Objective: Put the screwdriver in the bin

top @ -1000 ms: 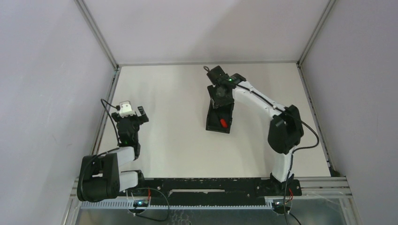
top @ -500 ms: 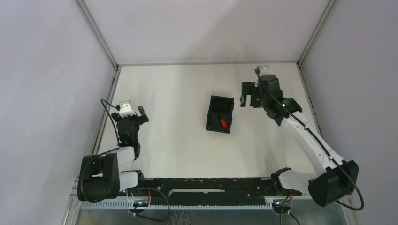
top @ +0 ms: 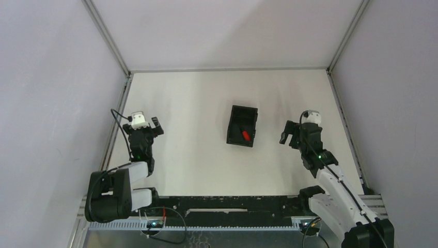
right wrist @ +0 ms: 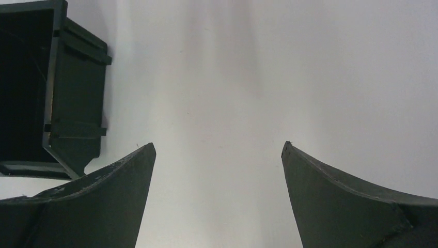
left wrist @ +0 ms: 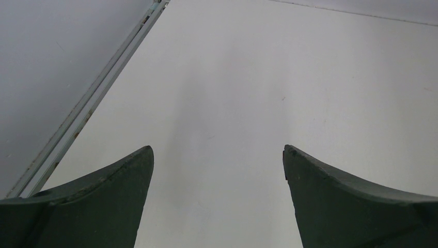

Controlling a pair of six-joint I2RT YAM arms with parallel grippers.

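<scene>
In the top external view we find the screwdriver [top: 246, 135] lying inside the bin [top: 232, 124], which stands near the middle of the bench [top: 191, 103]. The left end effector [top: 143, 125] hangs near the bench's left edge. The right end effector [top: 301, 135] hangs to the right of the bin and apart from it. In the left wrist view its fingers [left wrist: 351, 206] are spread wide over the bench, holding nothing. In the right wrist view the fingers are likewise spread and empty. The bin's outer wall shows at upper left, but its interior is too dark for us to see the screwdriver.
</scene>
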